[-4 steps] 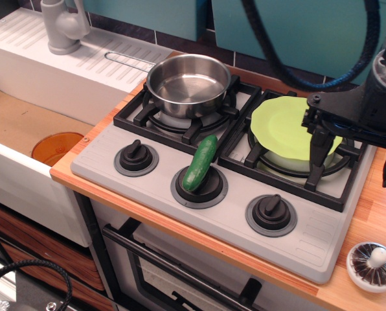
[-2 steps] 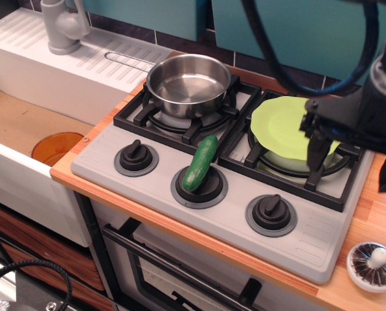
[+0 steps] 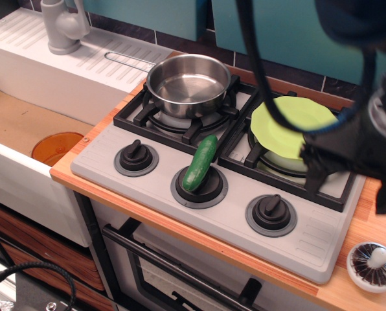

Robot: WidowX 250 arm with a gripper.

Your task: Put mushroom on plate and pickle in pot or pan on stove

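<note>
Nearest the front, at the right corner of the wooden bench (image 3: 374,223), the mushroom (image 3: 373,265) lies gills-up with its short white stem pointing upward, just off the edge of the grey stove (image 3: 309,243). Along the stove's front run three black knobs, and the pickle (image 3: 200,162) rests tilted across the middle knob (image 3: 199,184), its upper end reaching toward the burner grates. Above the right side of the stove hangs the pincer (image 3: 348,178) — a dark, blurred mass with one finger (image 3: 315,175) dropping over the right grate and another at the picture's right edge; the two stand apart with nothing between them. Behind it the lime-green plate (image 3: 280,123) sits on the right burner, partly hidden by the arm. On the left rear burner stands the steel pot (image 3: 188,84), its wire handle reaching back toward the white sink drainer — farther left, an orange disc (image 3: 57,146) lies in the sink basin.
</note>
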